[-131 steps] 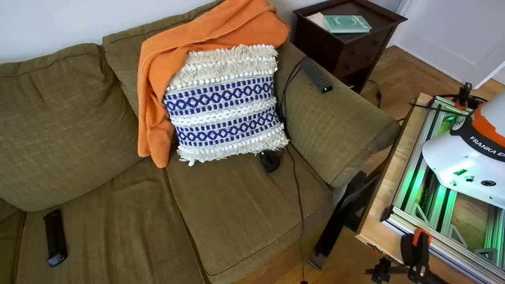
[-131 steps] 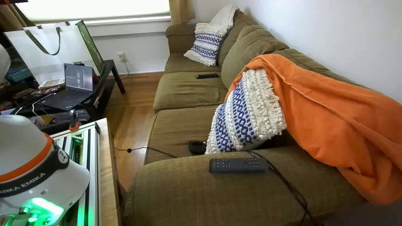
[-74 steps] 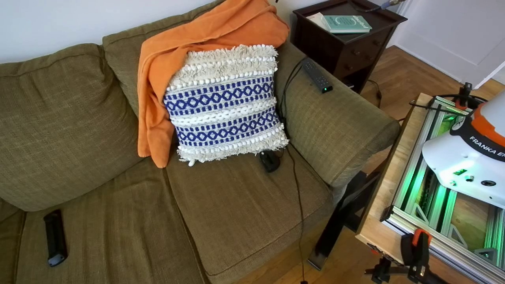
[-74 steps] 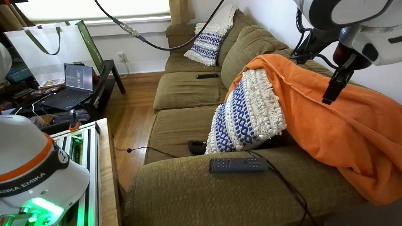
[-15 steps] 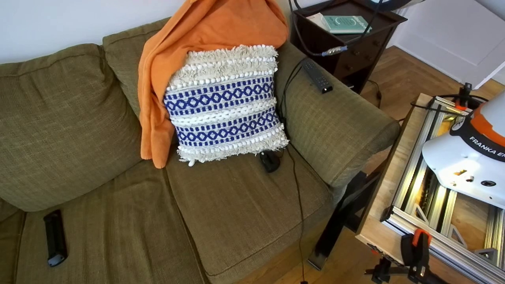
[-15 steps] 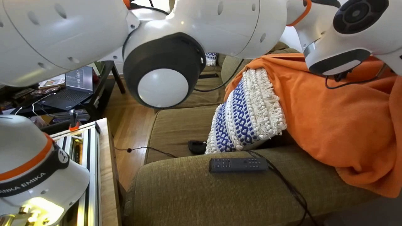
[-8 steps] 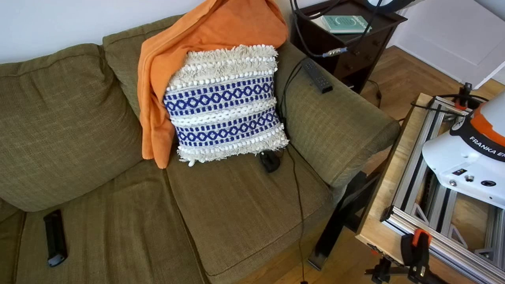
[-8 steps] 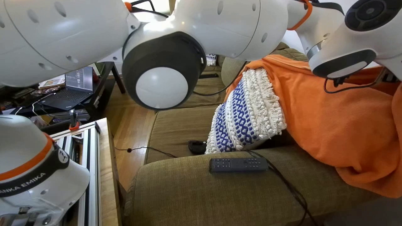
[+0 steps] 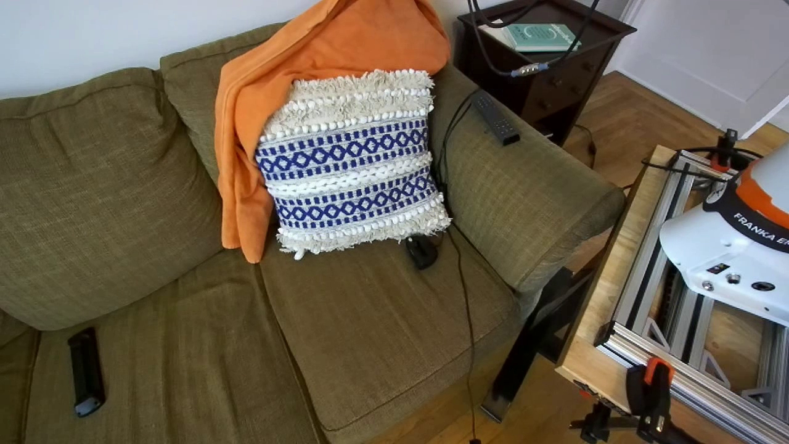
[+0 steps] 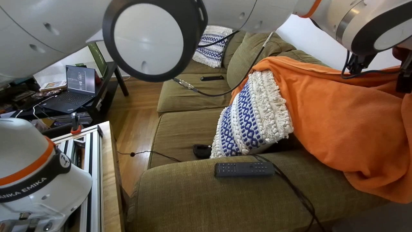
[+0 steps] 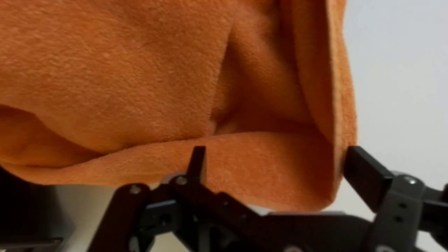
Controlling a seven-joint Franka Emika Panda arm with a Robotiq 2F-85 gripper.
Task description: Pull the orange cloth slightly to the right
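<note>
The orange cloth point(image 9: 370, 37) drapes in folds over the sofa back and behind the patterned pillow point(image 9: 351, 160), its left end hanging to the seat. In an exterior view it point(image 10: 347, 129) spreads over the sofa's corner, past the arm. My gripper point(image 11: 274, 152) is open in the wrist view. Cloth shows between its spread fingers; the right finger is at the cloth's upright edge, and I cannot tell whether it touches. In an exterior view only part of the gripper point(image 10: 405, 79) shows, dark, at the right edge, in front of the cloth.
A remote point(image 10: 244, 169) lies on the sofa arm point(image 10: 193, 193) beside cables. A black mouse point(image 9: 422, 251) sits below the pillow. Another remote point(image 9: 86, 370) lies on the seat. A dark side table point(image 9: 555, 68) holds a book. The wall point(image 9: 123, 37) is behind the sofa.
The arm has entered since the earliest frames. The cloth's folds have shifted, its hanging end slightly right. In the last second the raised fold sank and the wrist rose, bringing a finger into view.
</note>
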